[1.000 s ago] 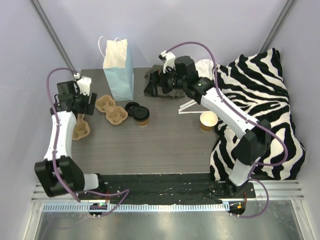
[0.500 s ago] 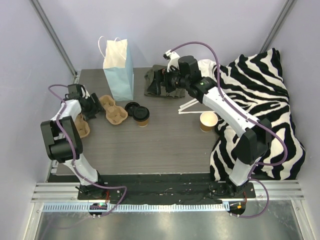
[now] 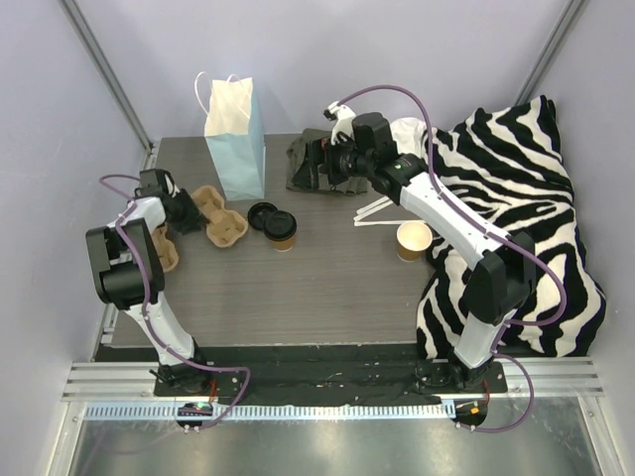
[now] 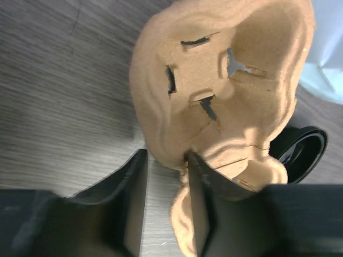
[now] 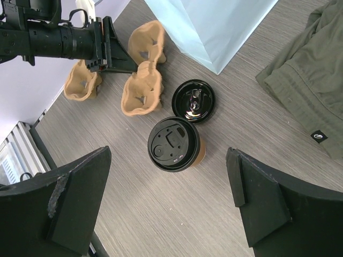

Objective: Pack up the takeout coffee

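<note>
A: Where is the takeout coffee?

B: Upright on the table, left of centre, lid on. A loose black lid lies just beside it on the far side. The pulp cup carrier is just to its left, and the blue paper bag stands beyond both.

A: How will it handle?

B: My judgement: it is light, with a thin paper wall that gives under pressure. Too hard a squeeze could buckle the wall or pop the lid. I cannot tell whether it is filled, so it should be kept upright. The lid is smooth plastic and probably slippery.

A: Where should it be held?

B: On the tan wall below the lid's rim, from both sides and with modest force. The rim should then act as a stop if the cup slips. I would not pinch the lid.

A: And the hands?

B: The right hand hangs above the far side of the table with its jaws wide and empty, and its camera looks down on the cup. The left hand is at the left edge, low on the carrier. Its jaws stand narrow astride the pulp rim, and a sliver of table shows beside one finger, so I judge it is not clamped.

A: Anything else nearby?

B: An unlidded paper cup stands well to the right, beside a zebra cloth.
</note>
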### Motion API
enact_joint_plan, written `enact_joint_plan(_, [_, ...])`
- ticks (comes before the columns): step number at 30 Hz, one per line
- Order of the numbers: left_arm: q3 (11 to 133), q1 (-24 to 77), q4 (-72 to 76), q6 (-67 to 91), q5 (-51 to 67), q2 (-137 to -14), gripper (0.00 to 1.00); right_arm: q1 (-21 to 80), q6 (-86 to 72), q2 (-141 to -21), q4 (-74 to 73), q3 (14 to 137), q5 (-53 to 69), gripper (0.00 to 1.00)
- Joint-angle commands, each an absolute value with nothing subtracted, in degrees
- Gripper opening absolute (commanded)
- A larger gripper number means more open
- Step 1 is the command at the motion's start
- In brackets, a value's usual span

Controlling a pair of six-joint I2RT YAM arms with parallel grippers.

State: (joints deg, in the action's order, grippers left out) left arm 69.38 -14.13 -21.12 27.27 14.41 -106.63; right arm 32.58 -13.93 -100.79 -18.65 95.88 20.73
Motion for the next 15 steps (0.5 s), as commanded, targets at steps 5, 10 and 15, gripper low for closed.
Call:
enact_joint_plan(5, [74.53,-14.33,-27.04,23.83,13.01,-106.79,0.11,31.38,-14.33,-99.85,-15.73,95.1,21.27,0.98])
enact_joint_plan(10, [74.45,-14.59,-35.06,17.94,12.66,-101.27,0.03,30.94,-13.98,-98.88,-15.73,92.82,21.36,0.98])
enact_joint_plan(15, [72.6,-14.68,-43.14,11.88,12.39,-99.49,0.0,30.76,-13.62,-97.82,-15.73,90.8,21.62,0.98])
